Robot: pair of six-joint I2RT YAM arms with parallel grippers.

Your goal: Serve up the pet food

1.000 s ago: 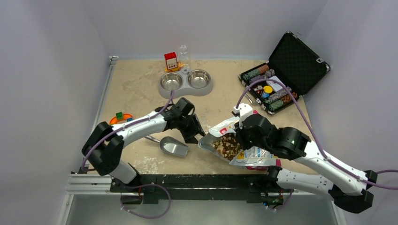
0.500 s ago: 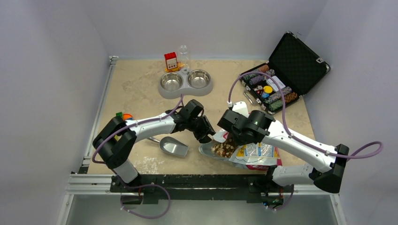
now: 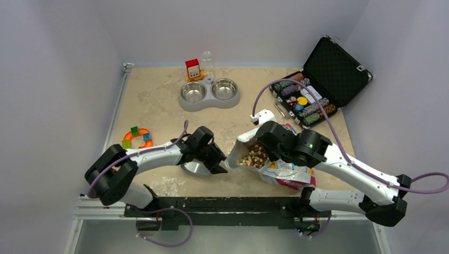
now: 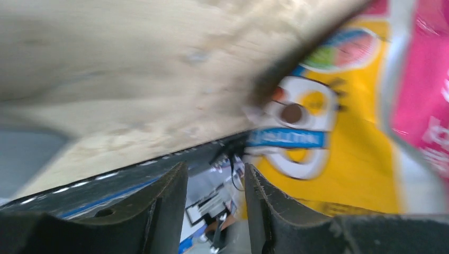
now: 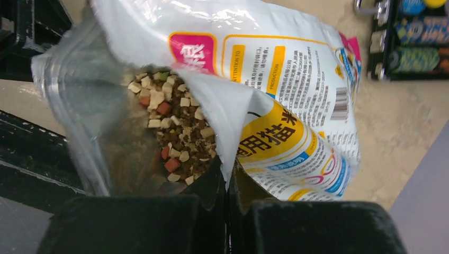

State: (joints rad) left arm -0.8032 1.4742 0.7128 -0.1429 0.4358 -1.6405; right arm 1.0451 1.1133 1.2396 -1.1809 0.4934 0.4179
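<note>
Pinching the bag [image 5: 296, 69], right gripper [image 5: 226, 182] adjoins pet food [image 5: 180, 132] (left gripper [image 4: 214, 174] parted, empty).

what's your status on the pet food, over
Right end effector shut on bag, at its open edge. Left end effector open, holding nothing. Pet food in the bag, bowls empty. Scoop on the table under the left wrist.

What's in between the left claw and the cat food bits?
Just the lip of the bag. In the top view the left claw is right outside the bag's open mouth, and the pet food is heaped inside.
</note>
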